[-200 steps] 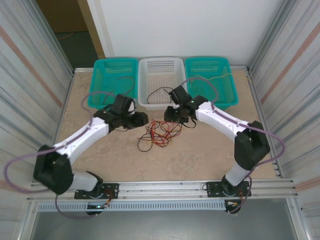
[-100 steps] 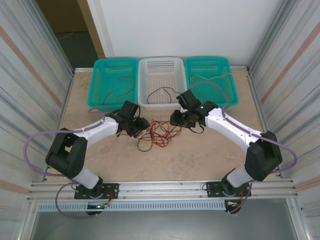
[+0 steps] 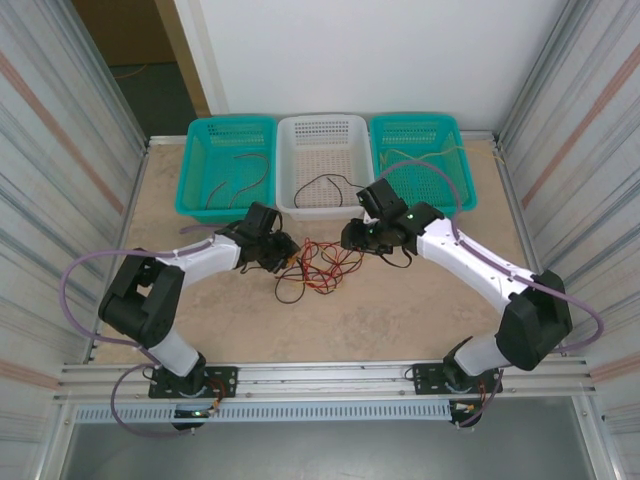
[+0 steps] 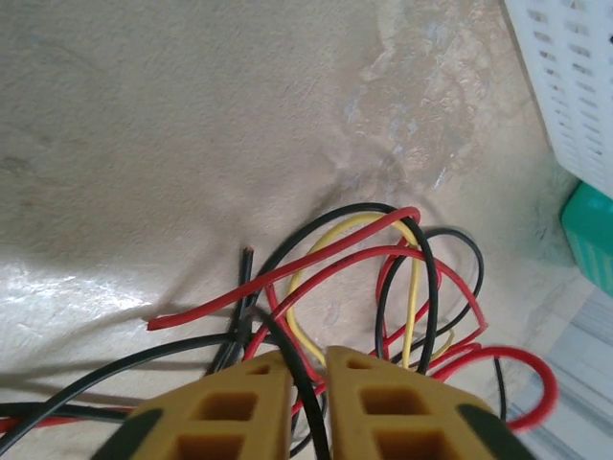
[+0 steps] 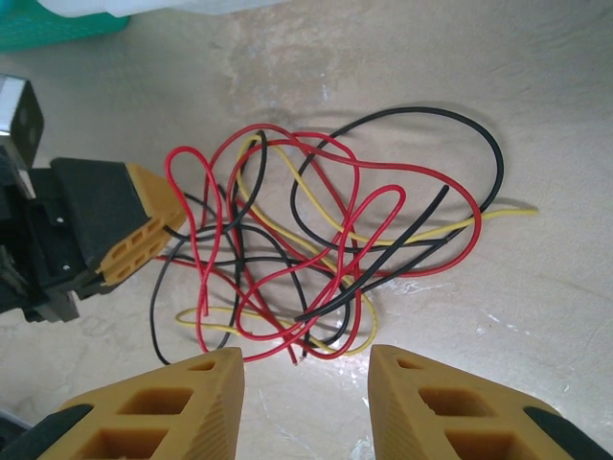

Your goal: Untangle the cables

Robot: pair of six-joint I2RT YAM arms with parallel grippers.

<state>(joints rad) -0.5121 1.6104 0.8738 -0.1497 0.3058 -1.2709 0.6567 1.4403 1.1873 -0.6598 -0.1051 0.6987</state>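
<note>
Your left arm comes in from lower left, elbow folded. Left gripper (image 3: 283,250) pinched nearly shut on black strand at left edge of cables (image 3: 322,268), mid-table (image 3: 400,310). Your right arm extends from lower right. Right gripper (image 5: 306,356) spread open above tangle, gripping nothing.

left hand (image 4: 308,360) pinched shut, right hand (image 5: 305,356) parted
</note>
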